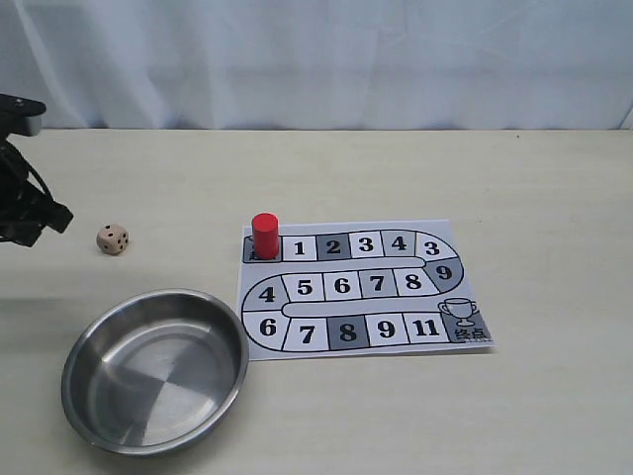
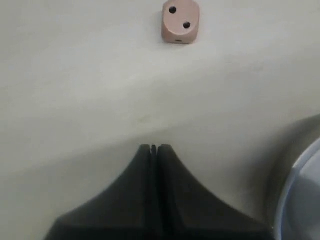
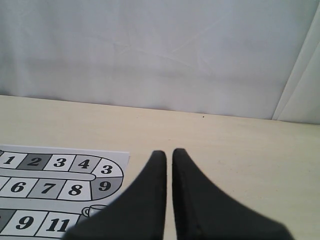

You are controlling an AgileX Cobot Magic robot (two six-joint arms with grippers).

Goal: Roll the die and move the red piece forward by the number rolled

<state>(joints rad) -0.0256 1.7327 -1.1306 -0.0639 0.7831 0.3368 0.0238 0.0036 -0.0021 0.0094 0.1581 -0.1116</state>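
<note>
The die lies on the table left of the board, outside the bowl. In the left wrist view the die shows a two-pip face and sits well ahead of my left gripper, which is shut on nothing. In the exterior view the left gripper hangs at the far left edge, a little left of the die. The red piece stands upright on the board's start square, left of square 1. My right gripper is shut and empty, beside the board's right end; it is out of the exterior view.
The printed game board lies flat at the centre right, its numbered squares ending at a trophy square; the same board shows in the right wrist view. An empty steel bowl stands at the front left; the bowl's rim shows beside the left gripper.
</note>
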